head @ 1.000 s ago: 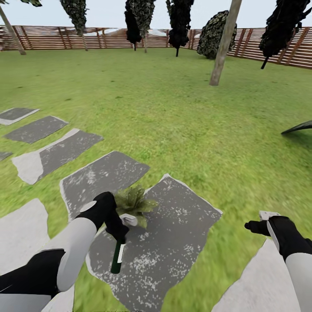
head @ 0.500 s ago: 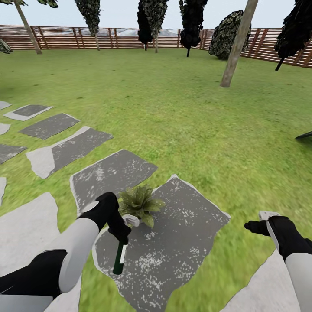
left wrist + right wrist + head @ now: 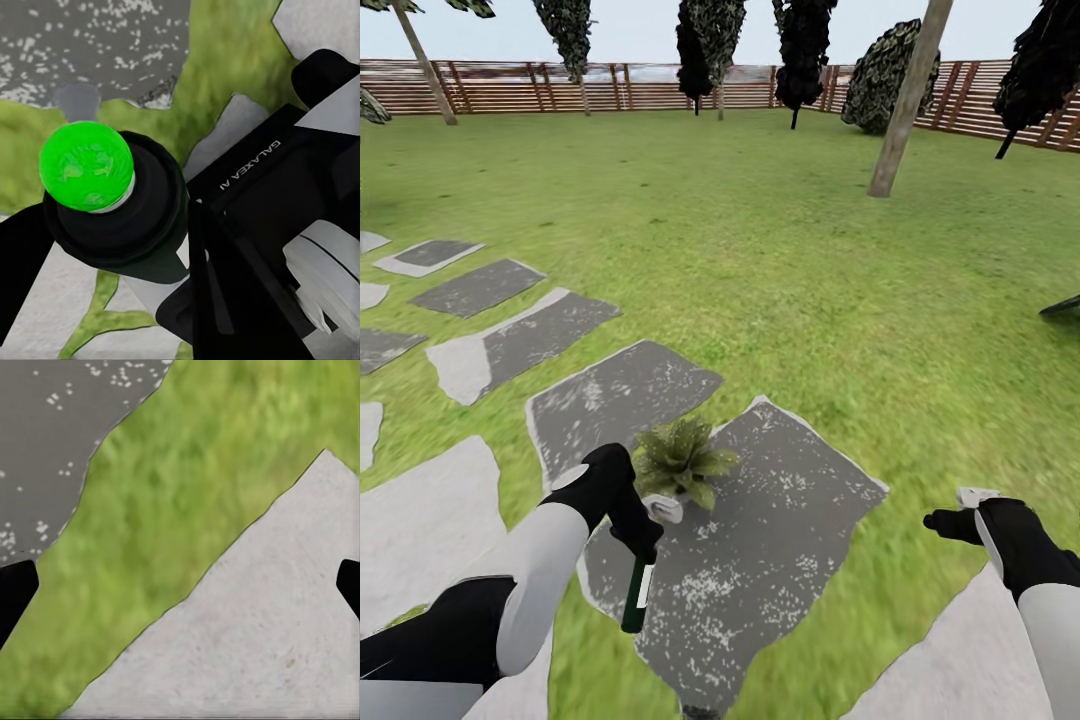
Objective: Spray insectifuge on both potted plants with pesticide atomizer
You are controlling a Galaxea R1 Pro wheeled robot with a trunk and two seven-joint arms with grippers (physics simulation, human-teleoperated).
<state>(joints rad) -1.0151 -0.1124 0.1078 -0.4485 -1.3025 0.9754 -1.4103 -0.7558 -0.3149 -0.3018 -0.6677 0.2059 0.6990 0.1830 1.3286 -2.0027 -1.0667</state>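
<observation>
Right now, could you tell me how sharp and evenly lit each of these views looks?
Head view: flat, even light, no cast shadows, near grass smeared. Left wrist view: the pesticide atomizer looms large with softened edges in the left tool. Right wrist view: grass and paving blurred, no glare.

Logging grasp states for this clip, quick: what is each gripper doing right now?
Left gripper: shut on the slim black cylindrical atomizer bottle with the green top.
Right gripper: open, empty, fingertips wide apart over grass and stone.
</observation>
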